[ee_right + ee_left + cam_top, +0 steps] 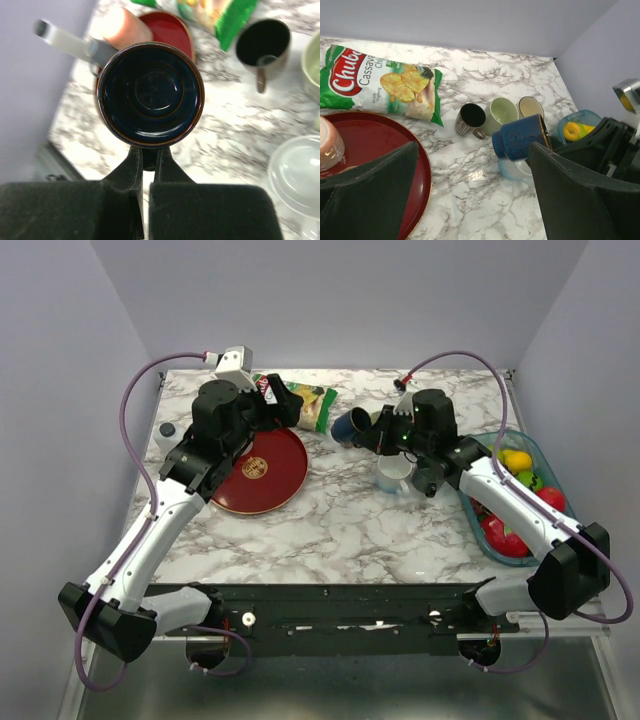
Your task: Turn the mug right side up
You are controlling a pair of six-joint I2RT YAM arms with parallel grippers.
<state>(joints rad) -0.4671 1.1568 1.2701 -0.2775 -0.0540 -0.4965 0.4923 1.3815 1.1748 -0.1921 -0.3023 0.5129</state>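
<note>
One blue mug [350, 426] is the job; it hangs off the table, tipped on its side, mouth facing back at the right wrist, base toward the left arm; it sits over the middle-back of the marble table [340, 530], just above a pale cup [393, 475]; right gripper [145, 167] is pinched narrow on the mug's handle, fingers nearly together; left gripper [474, 147] is spread wide, holding nothing, hovering over the red plate [260, 470] beside the chip bag [300, 400].

Judged step: mid-turn, mug not yet upright. To do it well: keep the pinch on the handle tight, since a grip that thin could let the mug swing; roll the wrist until the rim faces straight up; pick a bare marble patch in front, apart from the pale cup, the dark mug [470, 117] and the green mug [501, 112]; lower until the base sits flat, then let go; release early and it likely tips. Left arm looks best kept where it is, out of the way; fruit basket [540, 455] is off to the right, no concern.
</note>
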